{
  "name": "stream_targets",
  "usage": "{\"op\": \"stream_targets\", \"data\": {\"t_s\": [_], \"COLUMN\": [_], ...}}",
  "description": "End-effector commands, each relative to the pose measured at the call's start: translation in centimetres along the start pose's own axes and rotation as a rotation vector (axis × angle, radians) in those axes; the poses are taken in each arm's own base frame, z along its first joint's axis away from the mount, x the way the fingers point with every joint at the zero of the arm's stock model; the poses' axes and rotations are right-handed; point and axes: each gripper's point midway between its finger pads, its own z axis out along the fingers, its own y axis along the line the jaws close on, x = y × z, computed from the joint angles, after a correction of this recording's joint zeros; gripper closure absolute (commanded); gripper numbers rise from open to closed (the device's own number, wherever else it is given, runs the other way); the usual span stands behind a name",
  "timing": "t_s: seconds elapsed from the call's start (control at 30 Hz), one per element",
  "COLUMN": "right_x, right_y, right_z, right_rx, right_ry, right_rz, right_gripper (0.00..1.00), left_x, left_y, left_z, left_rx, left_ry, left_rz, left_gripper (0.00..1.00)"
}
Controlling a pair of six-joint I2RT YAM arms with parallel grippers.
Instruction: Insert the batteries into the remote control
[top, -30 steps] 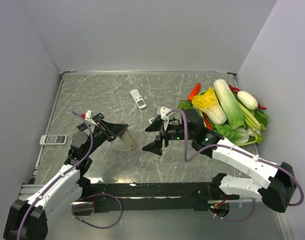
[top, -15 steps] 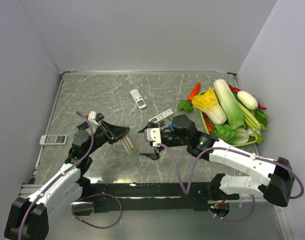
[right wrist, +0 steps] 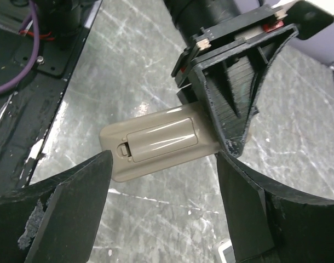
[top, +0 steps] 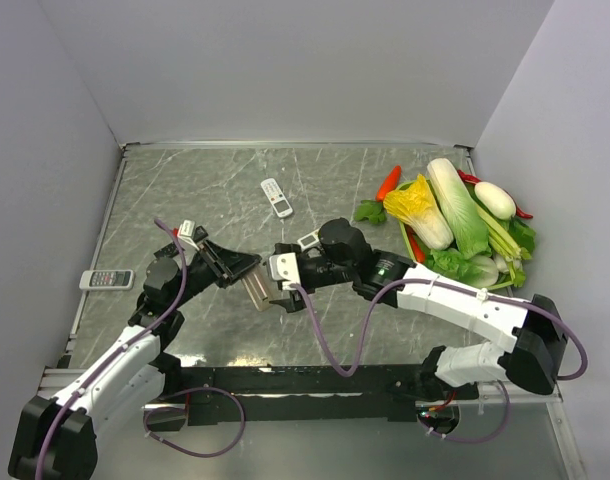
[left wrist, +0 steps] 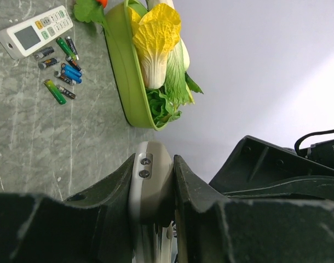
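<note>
Looks like you're on the cover-off step: your left gripper clamps the remote control above the worktop's near-left part, back up, battery cover shut, right gripper gaping around its free end, so you slide that cover off next, with the batteries lying by the green tray toward the right edge.

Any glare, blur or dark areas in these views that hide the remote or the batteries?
Top external: even light, sharp; faint sheen on the table, remote control small but clear. Left wrist: batteries sharp, left jaws dark and soft up close. Right wrist: remote control crisp, slight glare on its cover, right jaws dark.
</note>
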Motion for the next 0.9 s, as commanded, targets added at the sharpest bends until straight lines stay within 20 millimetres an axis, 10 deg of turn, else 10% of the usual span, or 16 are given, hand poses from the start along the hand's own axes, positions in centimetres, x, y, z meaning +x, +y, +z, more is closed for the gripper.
{"op": "stream_targets", "data": {"t_s": [0.0, 0.87], "right_x": [-1.7, -0.2], "right_y": [-0.2, -0.4], "right_z": [0.4, 2.2], "right_rx": [-0.039, -0.060], "right_ry": [-0.025, 0.042], "right_rz": [-0.045, -0.016], "right_gripper": [0.18, 0.23], "left_x": [-0.6, -0.5], "left_y": [-2.6, -3.1], "left_z": [0.2, 0.1], "left_rx": [0.070, 0.083], "left_ry": [0.004, 0.011], "left_rz": [0.042, 0.053], "left_gripper": [0.99, 0.99]}}
